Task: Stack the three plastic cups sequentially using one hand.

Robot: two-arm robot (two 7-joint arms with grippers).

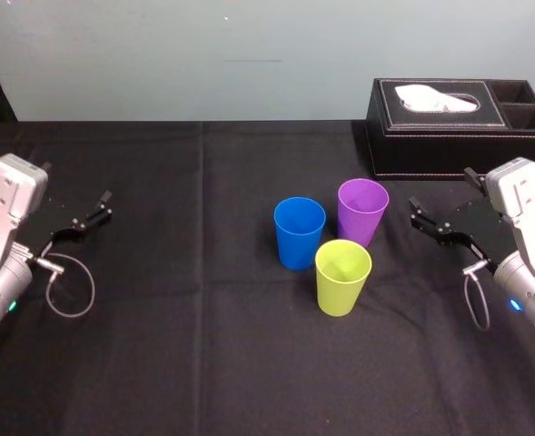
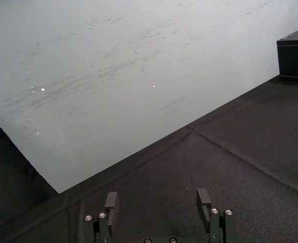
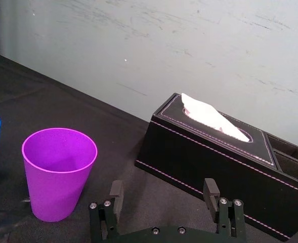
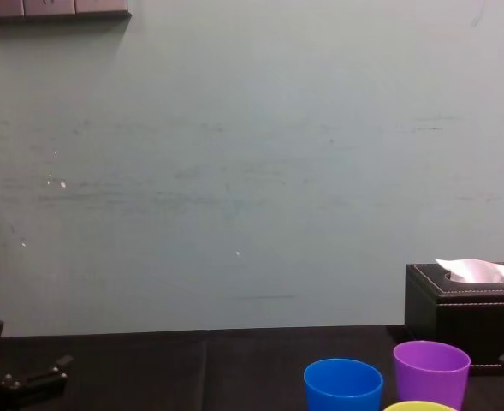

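**Clerk:** Which task items are to be entered, and where are they placed?

**Keeper:** Three plastic cups are entered, all set upright and mouth-up on the black-clothed table, a little right of centre. None is nested in another. The blue cup is placed at the left of the group. The purple cup is placed just beside it to the right and slightly farther back. The yellow-green cup is set nearest, in front of the gap between the other two. Whether it touches either cannot be told.

**Clerk:** How are the pincers to be recorded?

**Keeper:** The right pincer is recorded as released, its fingers spread with nothing held between them. It is held low over the table at the right, near the purple cup but apart from it. The left pincer is likewise released and nothing is gripped. It is kept at the far left side of the table, well apart from the cups.

**Clerk:** What else is to be listed?

**Keeper:** A black tissue box with pale stitching is listed at the far right of the table, behind the purple cup. A white tissue is seen rising from its slot. Two open compartments are noted at its right end. A pale wall is entered behind the table.
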